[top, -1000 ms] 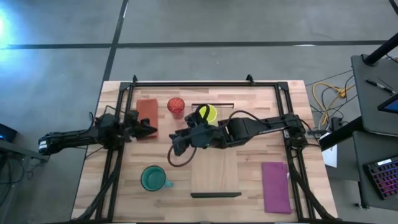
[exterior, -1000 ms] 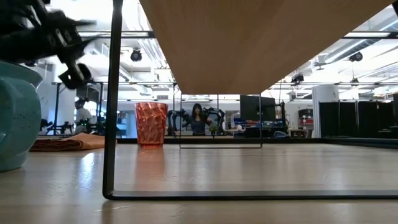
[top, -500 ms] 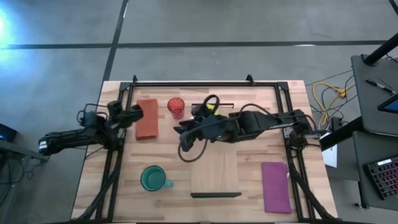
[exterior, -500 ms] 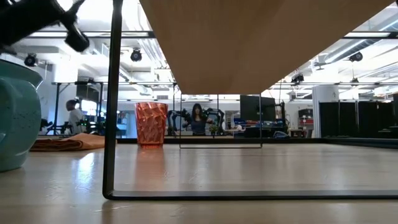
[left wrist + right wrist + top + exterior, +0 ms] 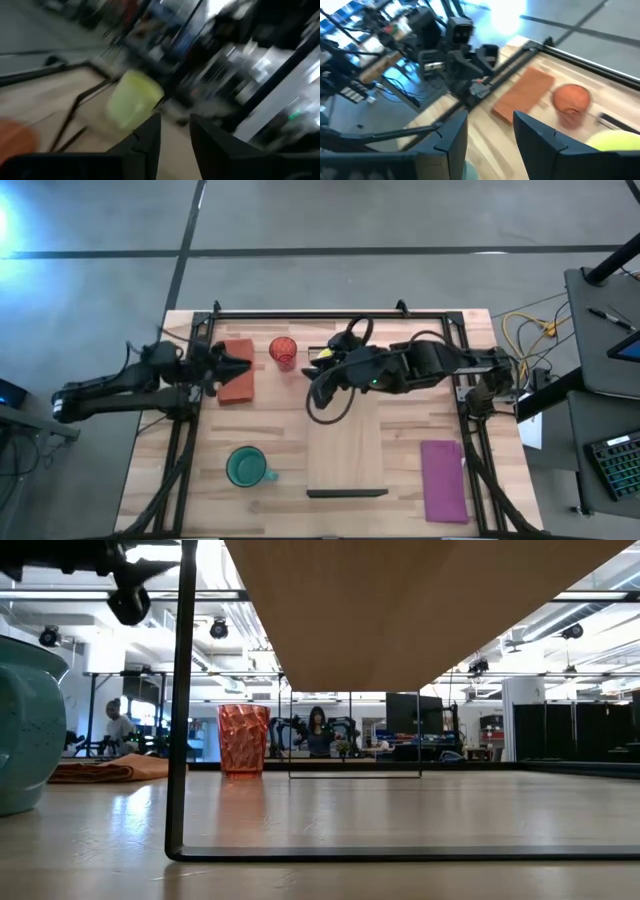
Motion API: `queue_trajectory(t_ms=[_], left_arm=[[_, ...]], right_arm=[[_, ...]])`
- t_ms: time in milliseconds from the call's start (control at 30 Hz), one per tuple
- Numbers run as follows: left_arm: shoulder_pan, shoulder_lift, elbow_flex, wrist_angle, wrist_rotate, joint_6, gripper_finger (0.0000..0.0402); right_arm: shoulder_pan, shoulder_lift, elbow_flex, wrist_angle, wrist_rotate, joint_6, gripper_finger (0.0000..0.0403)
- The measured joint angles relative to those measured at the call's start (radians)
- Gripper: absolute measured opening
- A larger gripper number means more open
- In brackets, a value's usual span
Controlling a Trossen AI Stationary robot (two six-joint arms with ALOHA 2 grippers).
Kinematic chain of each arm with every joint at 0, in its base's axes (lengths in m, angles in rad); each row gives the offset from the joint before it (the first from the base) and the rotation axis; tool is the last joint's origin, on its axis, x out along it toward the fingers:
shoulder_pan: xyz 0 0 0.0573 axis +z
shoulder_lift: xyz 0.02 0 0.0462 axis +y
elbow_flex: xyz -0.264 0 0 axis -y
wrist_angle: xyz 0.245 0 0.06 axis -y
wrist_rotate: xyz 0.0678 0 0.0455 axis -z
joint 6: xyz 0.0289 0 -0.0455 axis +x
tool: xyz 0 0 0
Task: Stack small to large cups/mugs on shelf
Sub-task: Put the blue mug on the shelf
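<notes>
The yellow-green mug (image 5: pixel 326 358) stands on the far end of the raised light-wood shelf (image 5: pixel 345 455), mostly hidden under my right arm. It also shows in the left wrist view (image 5: pixel 132 100) and at the edge of the right wrist view (image 5: pixel 615 141). The red cup (image 5: pixel 283 352) stands on the table left of it. The teal mug (image 5: pixel 247 467) stands near the front left. My right gripper (image 5: pixel 314 380) is open and empty, just left of the yellow-green mug. My left gripper (image 5: pixel 238 366) is open and empty above the brown-red rectangle (image 5: pixel 237 370).
A purple flat rectangle (image 5: pixel 443 480) lies at the front right. A black frame (image 5: pixel 330 313) runs along the table's far and side edges. The shelf stands on thin black wire legs (image 5: pixel 180 740), with bare table under it. People show in the room beyond.
My right gripper has drawn back from the table's middle toward the far right, ending beside the yellow-green mug, and now covers most of it from above. My left gripper has risen and gone a little toward the far edge over the brown-red rectangle.
</notes>
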Motion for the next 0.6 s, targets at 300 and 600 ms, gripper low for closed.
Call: queue_trajectory(t_ms=[300, 600], left_arm=[[0.000, 0.169, 0.146, -0.268, 0.018, 0.105, 0.0130], [-0.075, 0.160, 0.183, -0.572, 0.112, 0.059, 0.0136]], right_arm=[[0.002, -0.053, 0.000, -0.236, 0.001, 0.072, 0.0151], [0.021, -0.062, 0.000, -0.551, 0.020, 0.247, 0.0151]])
